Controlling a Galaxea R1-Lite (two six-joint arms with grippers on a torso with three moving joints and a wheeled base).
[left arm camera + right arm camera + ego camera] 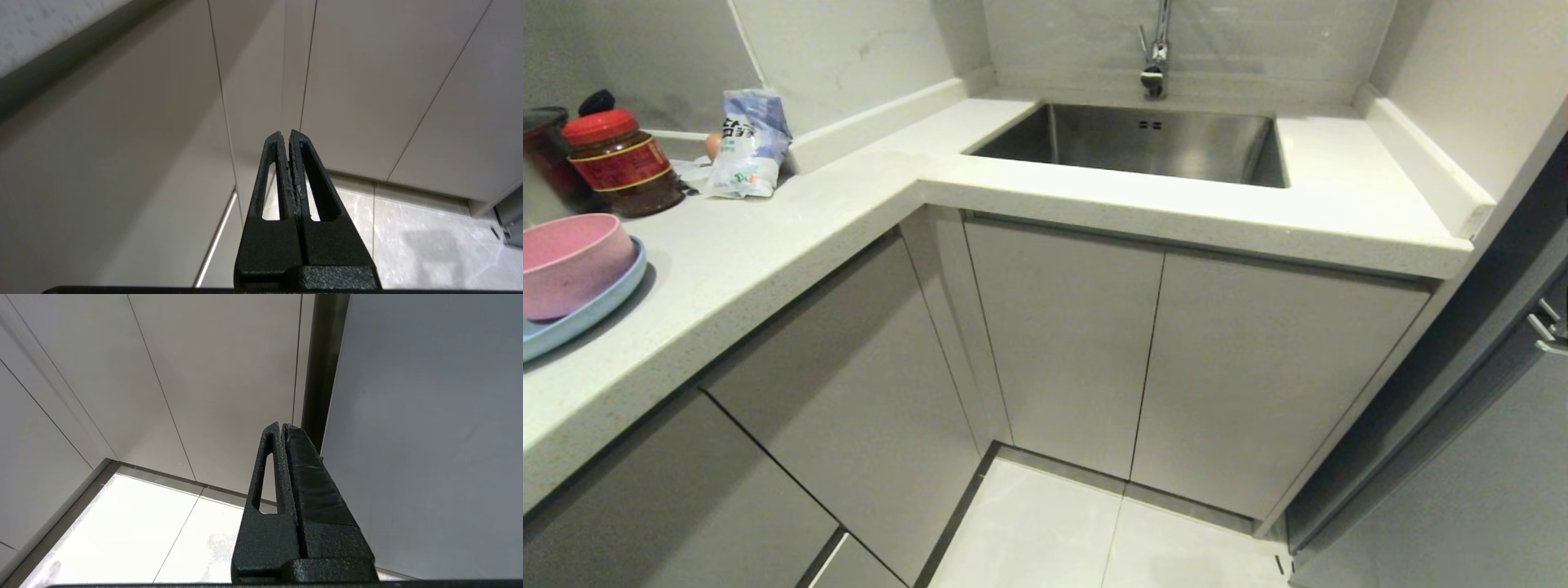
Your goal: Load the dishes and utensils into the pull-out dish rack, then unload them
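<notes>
With both our left gripper [287,136] and right gripper [282,428] closed and empty near the cabinet fronts, we should leave the pink bowl [568,261] nested on the blue plate [584,314] undisturbed on the counter.

From my seat the head view is evenly lit from overhead, with soft shadow under the countertop [1094,204] overhang and a dull sheen in the sink [1143,143]. Straight lines bow toward the frame edges. In the wrist views the floor tiles [135,526] glare nearly white, and the left one looks slightly smeared along the counter edge.
</notes>
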